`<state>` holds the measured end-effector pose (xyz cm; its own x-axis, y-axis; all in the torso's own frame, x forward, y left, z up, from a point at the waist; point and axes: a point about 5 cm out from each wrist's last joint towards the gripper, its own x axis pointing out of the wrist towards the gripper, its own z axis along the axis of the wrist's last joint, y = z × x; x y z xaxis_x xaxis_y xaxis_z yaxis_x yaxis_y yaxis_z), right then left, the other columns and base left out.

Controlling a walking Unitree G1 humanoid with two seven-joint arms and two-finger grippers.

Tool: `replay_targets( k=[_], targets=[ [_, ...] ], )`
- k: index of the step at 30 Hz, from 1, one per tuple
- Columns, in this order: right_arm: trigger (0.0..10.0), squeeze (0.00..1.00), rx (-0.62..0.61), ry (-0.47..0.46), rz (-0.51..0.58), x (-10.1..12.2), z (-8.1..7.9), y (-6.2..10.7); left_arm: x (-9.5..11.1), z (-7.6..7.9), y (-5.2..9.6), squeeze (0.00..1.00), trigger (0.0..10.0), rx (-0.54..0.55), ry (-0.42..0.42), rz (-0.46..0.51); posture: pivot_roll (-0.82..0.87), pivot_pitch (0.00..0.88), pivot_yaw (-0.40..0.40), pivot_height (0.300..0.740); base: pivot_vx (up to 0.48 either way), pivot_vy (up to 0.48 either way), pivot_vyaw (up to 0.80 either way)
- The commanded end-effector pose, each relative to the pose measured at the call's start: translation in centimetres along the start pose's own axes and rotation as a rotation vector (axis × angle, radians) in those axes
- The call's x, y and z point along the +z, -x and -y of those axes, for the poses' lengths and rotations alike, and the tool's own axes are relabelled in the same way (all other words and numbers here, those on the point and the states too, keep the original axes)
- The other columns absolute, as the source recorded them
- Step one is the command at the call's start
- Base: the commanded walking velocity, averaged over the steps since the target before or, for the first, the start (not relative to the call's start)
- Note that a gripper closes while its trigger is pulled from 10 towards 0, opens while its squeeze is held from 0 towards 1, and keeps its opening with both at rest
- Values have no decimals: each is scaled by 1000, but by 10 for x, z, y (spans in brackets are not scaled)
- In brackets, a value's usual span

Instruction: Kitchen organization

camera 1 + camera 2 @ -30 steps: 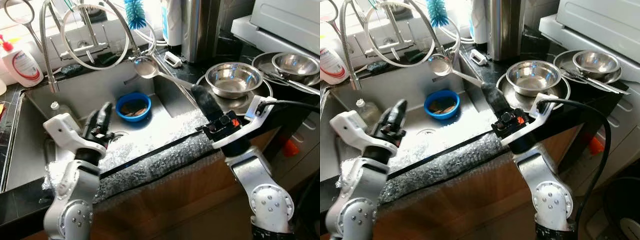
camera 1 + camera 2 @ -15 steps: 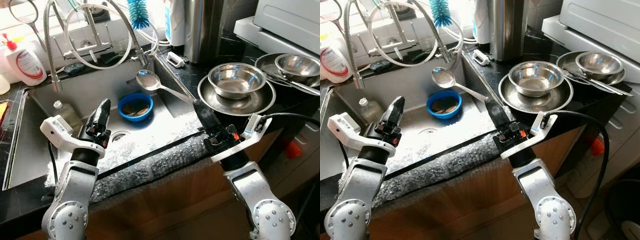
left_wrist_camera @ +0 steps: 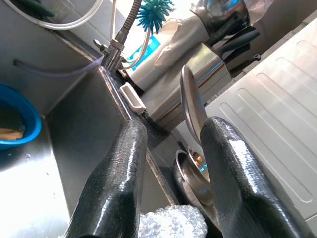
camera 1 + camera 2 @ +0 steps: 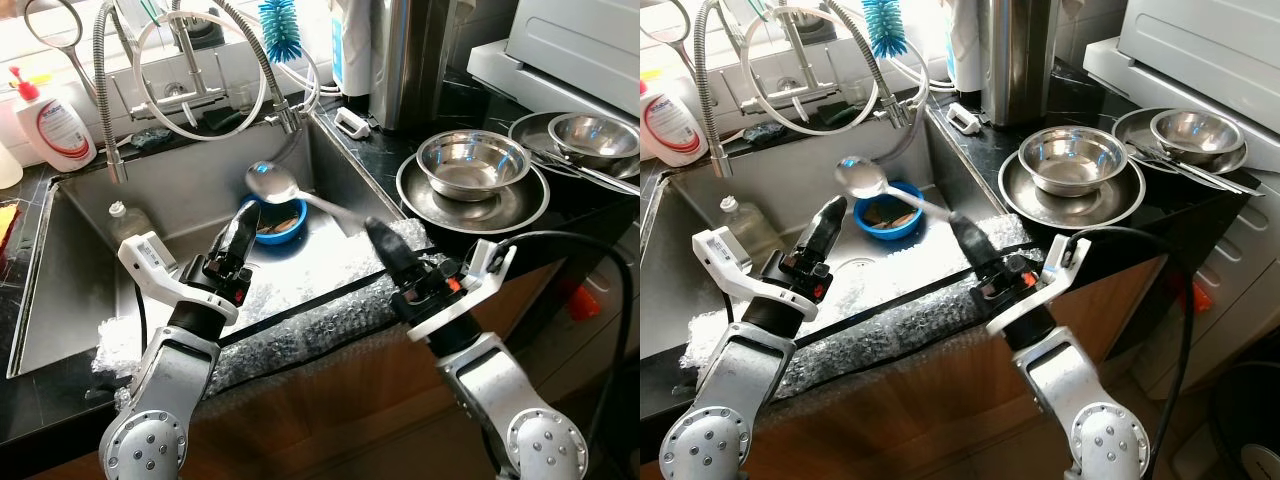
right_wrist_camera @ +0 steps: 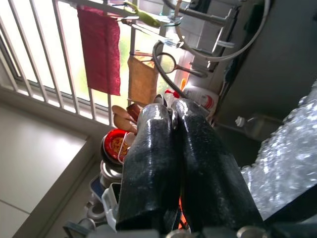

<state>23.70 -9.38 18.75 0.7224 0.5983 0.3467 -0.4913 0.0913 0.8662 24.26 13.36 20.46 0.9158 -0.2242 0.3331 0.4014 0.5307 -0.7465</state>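
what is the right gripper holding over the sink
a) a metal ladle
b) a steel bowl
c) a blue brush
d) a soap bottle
a: the right gripper is shut on the handle of the metal ladle, whose bowl hangs above the blue bowl in the sink, while the left gripper is open with nothing between its fingers.

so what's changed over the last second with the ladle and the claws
The right claw, shut on the ladle, has swung it left, from near the tap at the back of the sink to above the blue bowl in the sink. The left claw, open, moved right toward it. Both bowls and the plates stayed put.
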Motion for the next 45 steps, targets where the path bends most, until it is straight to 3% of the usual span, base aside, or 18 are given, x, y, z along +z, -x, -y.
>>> replay_targets(
  k=[1, 14, 15, 16, 18, 19, 33, 45],
  targets=[
    [10000, 0, 35, 3, -25, -3, -9, -2, 4, 7, -1, 0, 10000, -21, 36, 51, -166, 49, 98, 740, 0, 0, 0],
    [10000, 0, 22, 26, -107, -9, -13, 5, 8, 4, -2, 0, 10000, 3, 40, 98, -167, 62, 94, 740, 0, 0, 0],
    [10000, 0, 22, 30, -110, -10, -13, 6, 9, 4, -2, 0, 9373, 3, 38, 99, -167, 65, 93, 740, 0, 0, 0],
    [10000, 0, 21, 30, -110, -10, -13, 6, 9, 4, -2, 0, 9373, 3, 38, 100, -167, 65, 93, 740, 0, 0, 0],
    [10000, 0, 18, 24, -112, -10, -13, 6, 9, 4, -2, 0, 6588, 6, 39, 104, -166, 66, 92, 740, 0, 0, 0],
    [10000, 0, 24, 19, -121, -11, -14, 7, 9, 3, -2, 0, 0, 7, 39, 107, -166, 66, 92, 740, 0, 0, 0],
    [10000, 0, 44, 23, -143, -14, -17, 9, 8, 3, -2, 0, 0, 5, 46, 104, -163, 74, 92, 740, 0, 0, 0],
    [10000, 0, 5, 169, -152, -16, -14, 8, 7, 2, -1, 0, 0, 9, 44, 93, -162, 76, 93, 740, 0, 0, 0]
  ],
)
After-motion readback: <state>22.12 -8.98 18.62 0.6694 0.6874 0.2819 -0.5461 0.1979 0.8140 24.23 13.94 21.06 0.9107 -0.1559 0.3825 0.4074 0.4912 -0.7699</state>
